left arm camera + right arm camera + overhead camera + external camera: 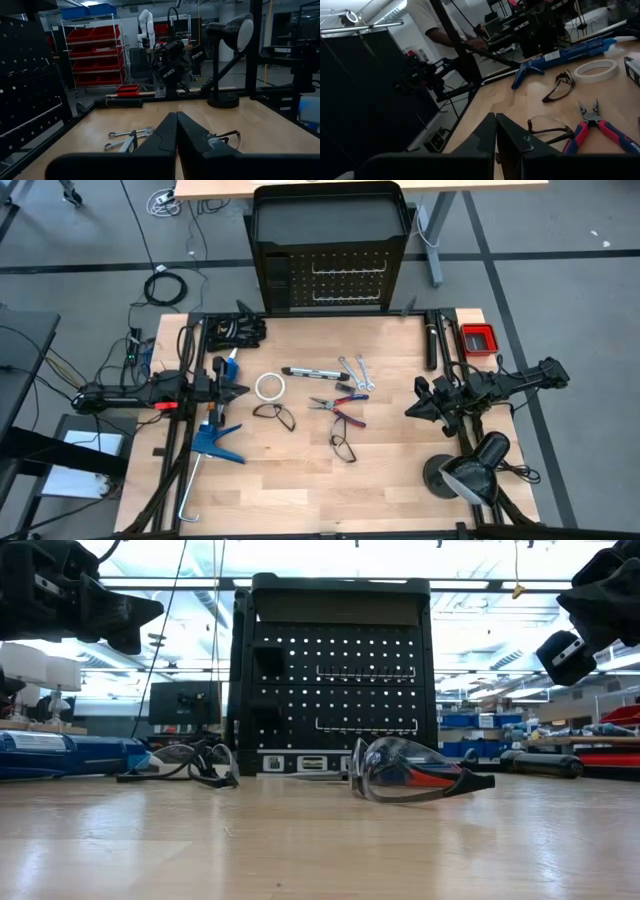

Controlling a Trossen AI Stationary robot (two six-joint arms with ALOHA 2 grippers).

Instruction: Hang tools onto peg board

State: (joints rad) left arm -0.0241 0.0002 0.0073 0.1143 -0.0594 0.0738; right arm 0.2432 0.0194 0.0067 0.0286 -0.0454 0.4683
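Note:
The peg board [330,275] stands upright at the table's far edge. On the wood in front of it lie two silver wrenches [356,372], a black-and-silver bar [310,371], red-and-blue pliers [340,408] and two safety glasses [274,415] [343,447]. My left gripper [243,391] hovers shut at the table's left, pointing level toward the tools and touching nothing. Opposite it, my right gripper [408,410] hovers shut at the right. The left wrist view shows shut fingers [176,131] with the wrenches [127,139] ahead and to the left. Past the right gripper's shut fingers [495,131] are the pliers [600,129] and glasses [551,126].
A blue caulking gun [215,442] and a white tape roll [269,387] lie at the left. A black desk lamp [470,470] stands near right, and a red bin [477,338] sits far right. Cables [235,330] lie far left. A person [435,25] stands beyond the table's left side.

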